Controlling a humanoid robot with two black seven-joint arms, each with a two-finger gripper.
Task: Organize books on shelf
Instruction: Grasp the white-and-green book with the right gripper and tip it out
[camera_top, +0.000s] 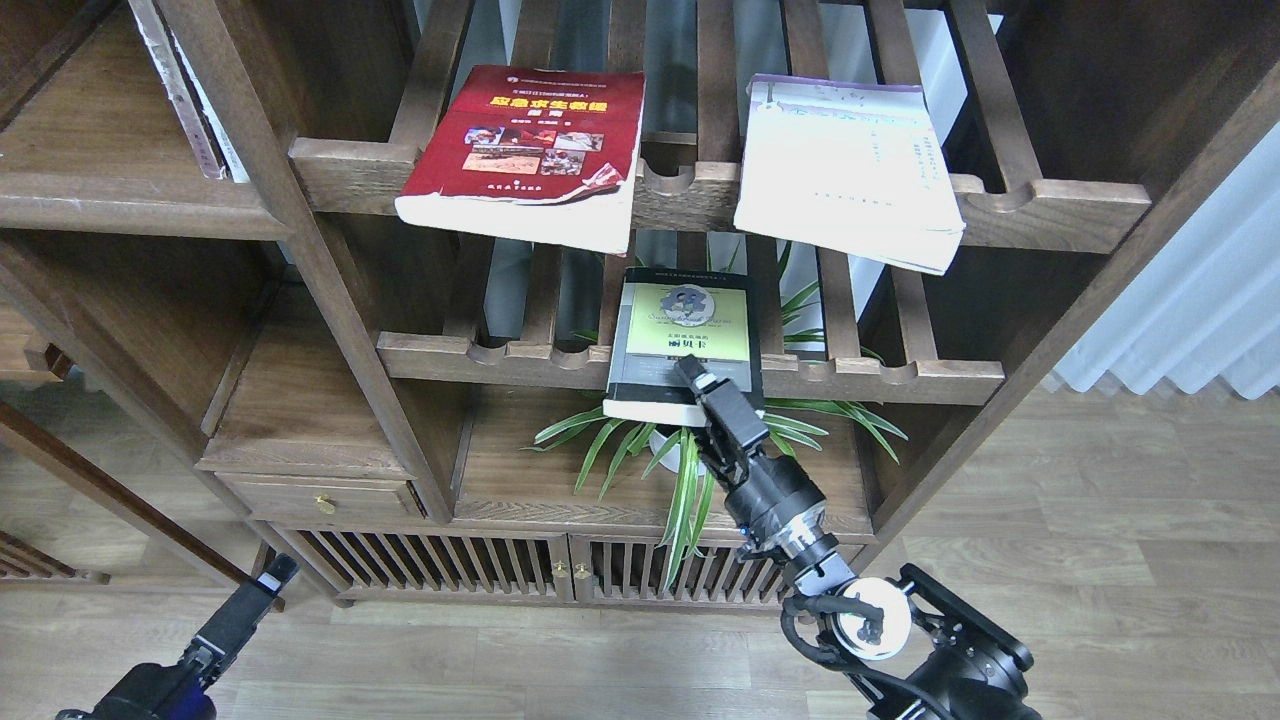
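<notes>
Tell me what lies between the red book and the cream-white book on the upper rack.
In the head view, no object: only bare dark-brown wooden slats and the scalloped front rail separate the red paperback from the cream-white paperback.

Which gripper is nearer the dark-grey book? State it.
Right. The right gripper has its fingers on the dark-grey book at its near edge; the left gripper hangs low, far to the book's left.

Head cam only, looking fwd and down, bookcase (330, 300) near, floor (1100, 520) below
</notes>
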